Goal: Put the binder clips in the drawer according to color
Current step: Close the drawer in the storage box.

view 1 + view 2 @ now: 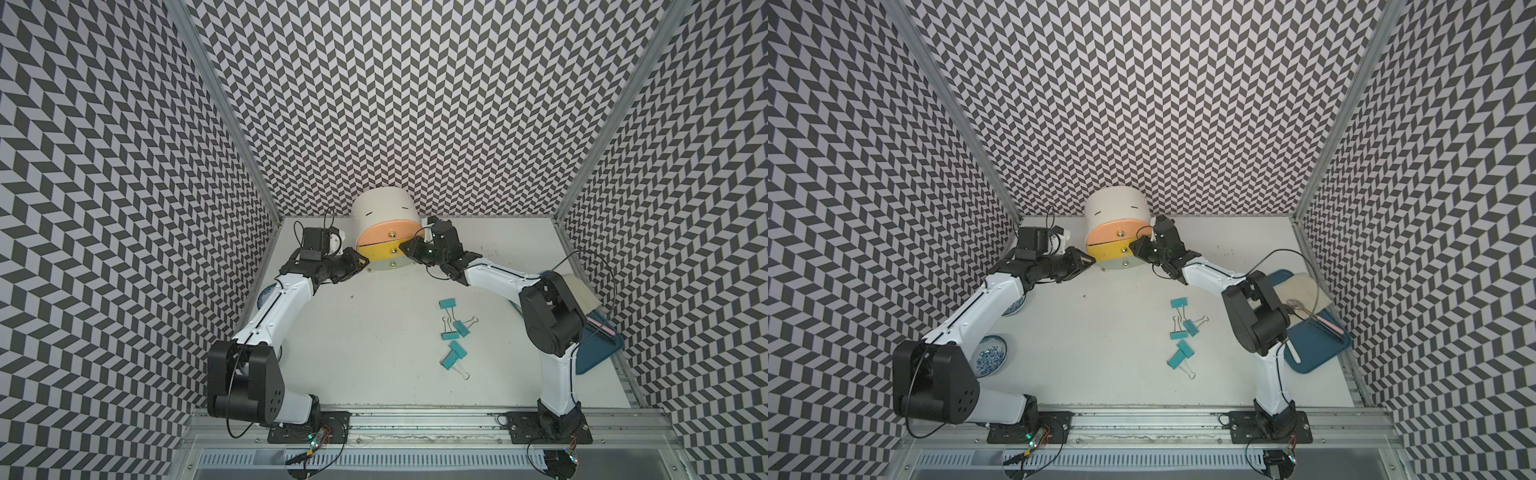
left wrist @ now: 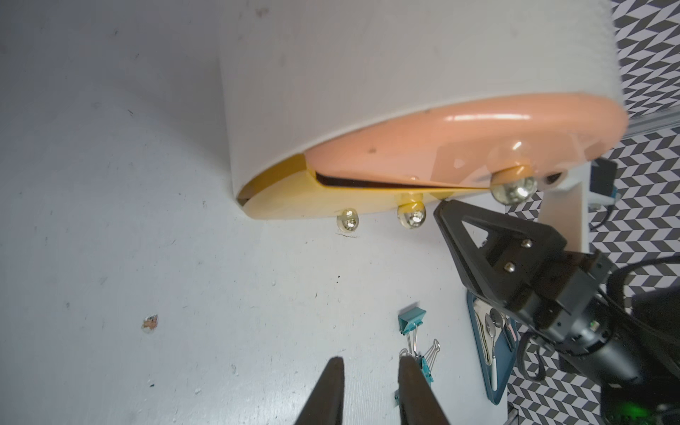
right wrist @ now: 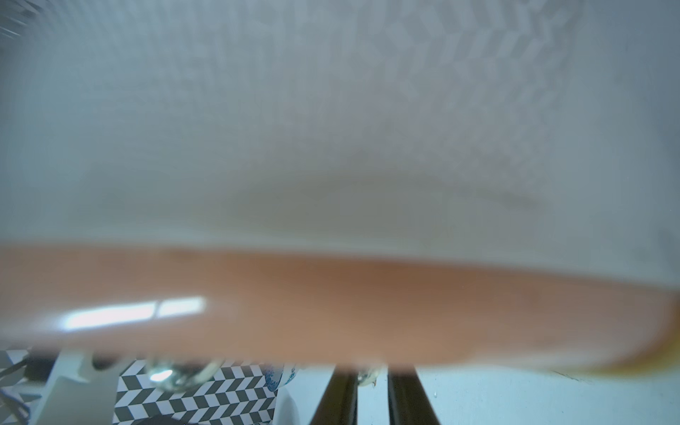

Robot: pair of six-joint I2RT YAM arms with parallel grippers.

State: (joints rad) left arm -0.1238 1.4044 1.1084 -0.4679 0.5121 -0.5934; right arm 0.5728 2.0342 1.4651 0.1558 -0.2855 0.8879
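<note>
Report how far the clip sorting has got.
Done: unclear; drawer contents are hidden, though only teal binder clips show on the table. In hand: no clip; the right hand sits at the yellow drawer, the left hand open beside it. Left: all five teal clips to stow.

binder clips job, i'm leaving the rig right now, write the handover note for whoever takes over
Left pincer: open, empty, beside the drawer cabinet.
Right pincer: narrowly open, empty, at the knob of the yellow drawer.
Binder clips: five teal ones loose on the table; no other colour in view.
Done: unclear, drawer insides hidden.
Left: open a drawer, put the teal clips in.
</note>
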